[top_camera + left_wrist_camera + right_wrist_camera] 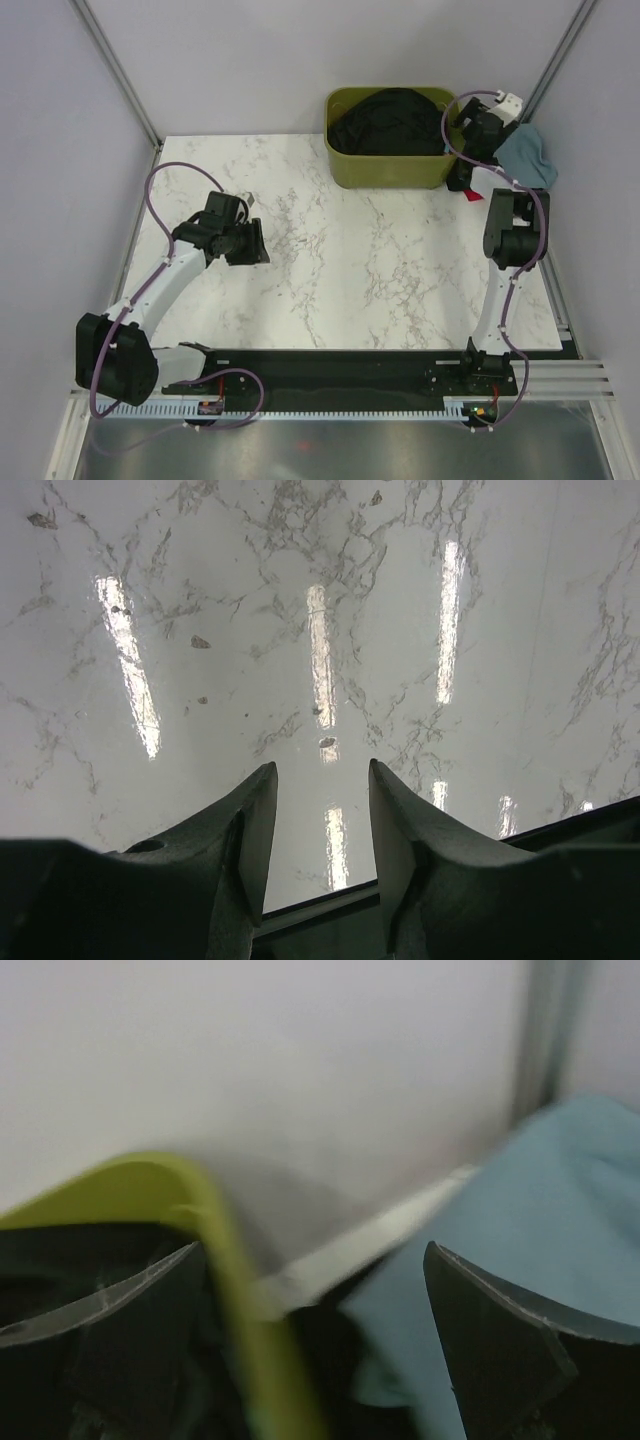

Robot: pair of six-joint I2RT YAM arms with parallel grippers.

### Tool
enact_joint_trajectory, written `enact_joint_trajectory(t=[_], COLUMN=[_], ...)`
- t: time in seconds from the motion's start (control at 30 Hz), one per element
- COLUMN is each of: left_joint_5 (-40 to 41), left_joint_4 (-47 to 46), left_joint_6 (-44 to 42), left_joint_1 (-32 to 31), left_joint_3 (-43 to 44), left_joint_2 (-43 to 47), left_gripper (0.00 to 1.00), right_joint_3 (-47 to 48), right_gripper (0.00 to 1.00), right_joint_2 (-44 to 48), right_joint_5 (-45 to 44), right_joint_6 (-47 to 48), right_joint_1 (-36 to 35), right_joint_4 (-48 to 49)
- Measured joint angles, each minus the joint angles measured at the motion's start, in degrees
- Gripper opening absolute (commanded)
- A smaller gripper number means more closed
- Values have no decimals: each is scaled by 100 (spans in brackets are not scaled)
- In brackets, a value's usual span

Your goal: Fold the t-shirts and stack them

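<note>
Crumpled black cotton t-shirts (390,120) fill an olive-green plastic bin (385,172) at the far edge of a white marble-patterned table (350,270). A dusty teal-blue t-shirt (525,150) lies bunched just to the right of the bin, at the table's far right corner. A scrap of red cloth (473,194) shows near the bin's front right corner, partly hidden behind the right arm (515,235).

The right gripper (312,1250) hangs at the bin's right end, between the bin and the teal-blue t-shirt. Its fingers are spread wide and grasp nothing. In the blurred right wrist view, the bin's rim runs beside one finger and the teal cloth lies behind the other.

The left gripper (322,768) is well to the left of the bin and nearer the arm bases, low over bare marble. Its fingers are parted and hold nothing. The left wrist view shows only streaks of reflected light between them.

Purple cables loop along both arms. Small orange tags at the arm bases (210,405), on the near side of the table from the bin, are too small to read.
</note>
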State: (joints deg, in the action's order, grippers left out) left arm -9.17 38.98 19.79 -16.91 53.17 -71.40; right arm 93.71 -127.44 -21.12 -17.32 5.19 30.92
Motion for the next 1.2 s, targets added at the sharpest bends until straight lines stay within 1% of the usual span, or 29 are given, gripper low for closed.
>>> enact_joint_trajectory(t=[0.07,0.2,0.33,0.4,0.5,0.57,0.67,0.77,0.83,0.9,0.97,1.07,1.2], left_joint_5=[0,2,7,7,7,4,2,2,2,2,2,4,4], left_joint_4=[2,0,2,2,2,2,2,2,2,2,2,2,2], left_joint_6=[0,0,0,0,0,0,-2,-2,-2,-2,-4,-7,-42], left_joint_1=[0,0,0,0,0,0,0,0,0,0,0,0,0], left_joint_3=[0,0,0,0,0,0,0,0,0,0,0,0,0], left_joint_2=[33,63,76,90,105,107,107,107,107,107,107,107,107], left_gripper=[49,49,49,49,49,49,49,49,49,49,49,49,49], right_joint_3=[127,846,870,811,378,125,-92,-142,-136,-87,-98,-321,-553], right_gripper=[98,98,98,98,98,97,96,96,95,95,96,95,95], right_joint_2=[-37,-367,-514,-544,-382,-155,79,129,127,127,136,271,614], right_joint_5=[219,704,841,839,973,1281,2243,3477,4186,4658,4800,4693,3777], right_joint_6=[83,402,686,807,745,564,157,-527,-999,-1394,-1679,-1943,-1860], right_joint_1=[-302,-970,-1440,-1491,-1193,-789,-190,374,592,710,763,793,811], right_joint_4=[76,35,-293,-514,-509,-481,-319,157,492,789,1095,1458,1314])
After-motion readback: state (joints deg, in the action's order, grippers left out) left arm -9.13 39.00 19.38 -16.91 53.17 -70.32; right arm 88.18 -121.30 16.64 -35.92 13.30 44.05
